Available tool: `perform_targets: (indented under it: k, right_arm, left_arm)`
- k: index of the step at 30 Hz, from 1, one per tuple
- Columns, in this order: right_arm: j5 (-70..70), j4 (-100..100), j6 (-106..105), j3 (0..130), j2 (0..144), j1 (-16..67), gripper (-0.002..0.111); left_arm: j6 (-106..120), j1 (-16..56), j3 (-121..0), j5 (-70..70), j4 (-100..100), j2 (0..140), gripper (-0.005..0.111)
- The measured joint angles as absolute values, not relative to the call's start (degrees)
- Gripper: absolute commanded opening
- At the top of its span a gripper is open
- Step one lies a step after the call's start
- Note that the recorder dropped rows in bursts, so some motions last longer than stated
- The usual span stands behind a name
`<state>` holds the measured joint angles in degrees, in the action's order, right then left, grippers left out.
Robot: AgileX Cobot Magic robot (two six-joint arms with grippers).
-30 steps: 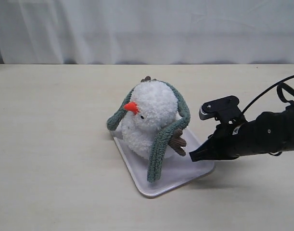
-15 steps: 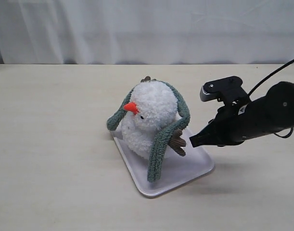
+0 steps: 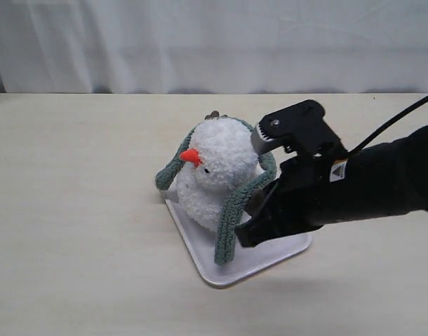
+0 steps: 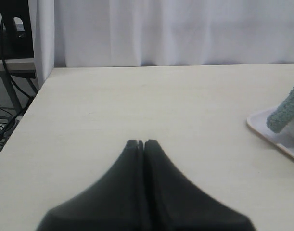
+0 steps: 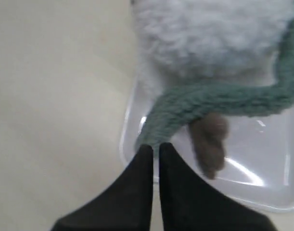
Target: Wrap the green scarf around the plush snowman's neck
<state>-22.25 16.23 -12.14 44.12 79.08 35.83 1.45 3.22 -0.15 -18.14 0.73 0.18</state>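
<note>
The plush snowman [image 3: 221,157] sits on a white tray [image 3: 228,273], orange nose pointing left. The green scarf [image 3: 235,210] is draped over the back of its head, one end hanging at each side. My right gripper [image 3: 243,238] is shut, its tips just beside the scarf's lower right end, nothing between them. In the right wrist view the gripper [image 5: 155,147] points at that scarf end [image 5: 219,101], below the snowman [image 5: 209,38] and next to a brown twig arm [image 5: 209,139]. My left gripper [image 4: 141,142] is shut over bare table; a scarf end [image 4: 284,115] shows far off.
The tray's raised rim [image 5: 262,192] lies right under my right gripper. The beige table [image 3: 80,210] spreads all round, with a white curtain [image 3: 214,42] behind it. The table's edge, with cables beyond it, shows in the left wrist view [image 4: 21,120].
My right arm has swung left from beside the tray and now reaches over it, bringing the shut gripper to the hanging scarf end. Snowman and scarf have not moved.
</note>
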Motion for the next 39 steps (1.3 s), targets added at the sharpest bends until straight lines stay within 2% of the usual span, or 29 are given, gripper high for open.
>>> perform_targets:
  k: [8, 14, 24, 39]
  right_arm:
    - [-22.3, 16.2, -6.6, 44.0, 80.9, 47.0, 0.004]
    - [-22.4, 16.2, -5.3, 48.7, 91.5, 50.6, 0.004]
    - [-22.5, 10.9, -5.0, 59.1, 110.8, 50.8, 0.004]
    - [-32.9, -20.9, 18.8, 60.2, 112.0, 50.8, 0.004]
  left_arm:
    - [1.4, 3.2, -0.1, -18.1, 0.7, 0.2, 0.0]
    - [1.4, 3.2, -0.1, -18.1, 0.7, 0.2, 0.0]
    - [1.4, 3.2, -0.1, -18.1, 0.7, 0.2, 0.0]
    - [1.4, 3.2, -0.1, -18.1, 0.7, 0.2, 0.0]
